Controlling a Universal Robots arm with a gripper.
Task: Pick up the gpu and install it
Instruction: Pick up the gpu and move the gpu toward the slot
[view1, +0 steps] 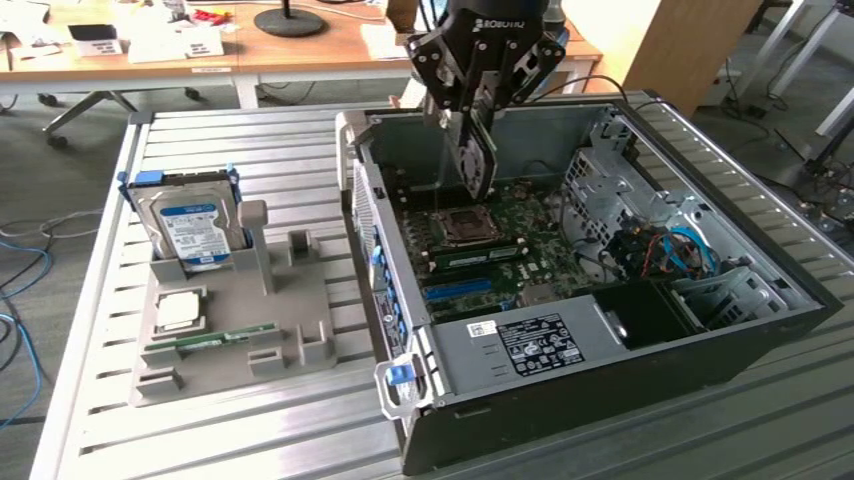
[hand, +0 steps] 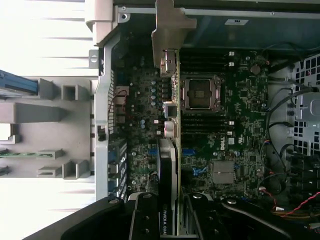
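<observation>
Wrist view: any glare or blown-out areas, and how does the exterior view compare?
Wrist view: table slats washed out to white, computer case interior dark but readable. Exterior view: slats keep their lines, with soft shine; the card in the gripper looks dark and shadowed.

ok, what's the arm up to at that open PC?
The end effector has the gpu gripped between its fingers and holds it above the open computer case, over the motherboard. The card isn't installed yet. Beside the case, the gray fixture carries a hard drive and a green memory stick.
</observation>
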